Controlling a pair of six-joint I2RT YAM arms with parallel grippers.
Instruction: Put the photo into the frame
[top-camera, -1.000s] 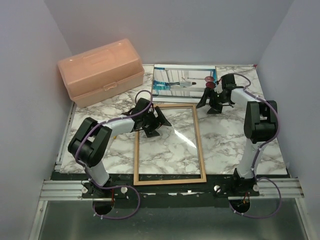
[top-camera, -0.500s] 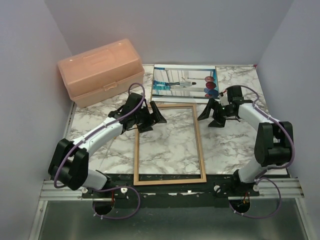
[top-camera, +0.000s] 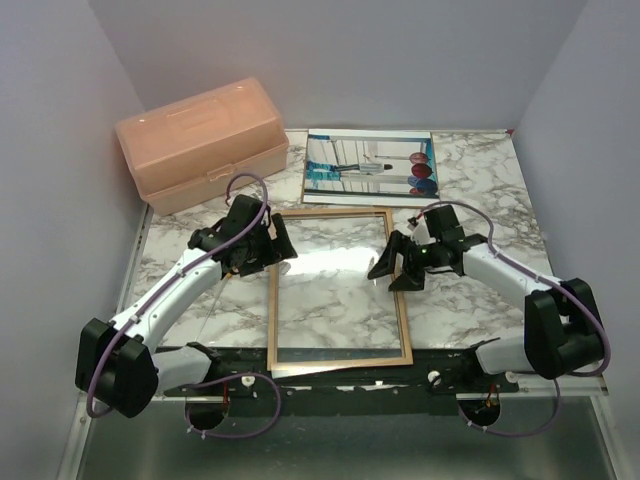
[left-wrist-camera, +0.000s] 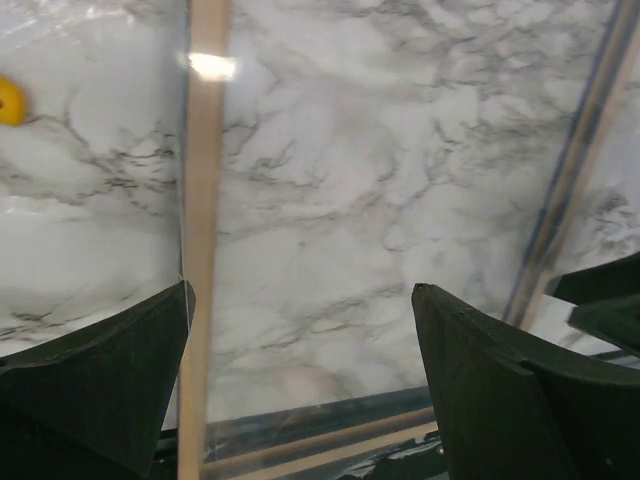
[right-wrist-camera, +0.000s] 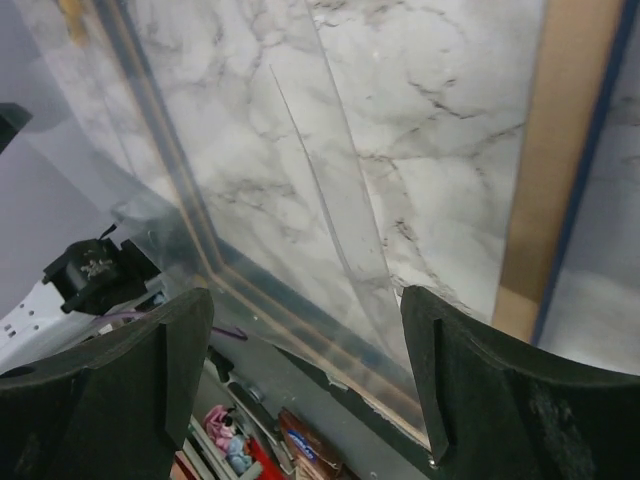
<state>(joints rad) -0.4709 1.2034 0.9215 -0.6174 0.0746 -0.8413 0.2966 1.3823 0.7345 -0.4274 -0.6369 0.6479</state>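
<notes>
The frame (top-camera: 404, 300), light wood face up with a clear pane, lies flat at the middle of the marble table. The photo (top-camera: 370, 167) lies beyond its far end, apart from both grippers. My left gripper (top-camera: 281, 243) is open over the frame's left rail near the far corner. In the left wrist view that rail (left-wrist-camera: 205, 200) runs just inside the left finger (left-wrist-camera: 100, 380), with nothing held between the jaws (left-wrist-camera: 300, 370). My right gripper (top-camera: 385, 268) is open over the right rail. In the right wrist view the pane fills the gap (right-wrist-camera: 305, 380) and the rail (right-wrist-camera: 550, 170) lies to the right.
A peach plastic box (top-camera: 200, 145) stands shut at the back left of the table. Grey walls close in on the left, right and back. The black near edge of the table (top-camera: 340, 378) runs just below the frame. A small yellow thing (left-wrist-camera: 8, 100) shows at the left wrist view's edge.
The left gripper moved out to the frame's left rail, the right came from beside the photo to the right rail. The left jaws opened slightly.
</notes>
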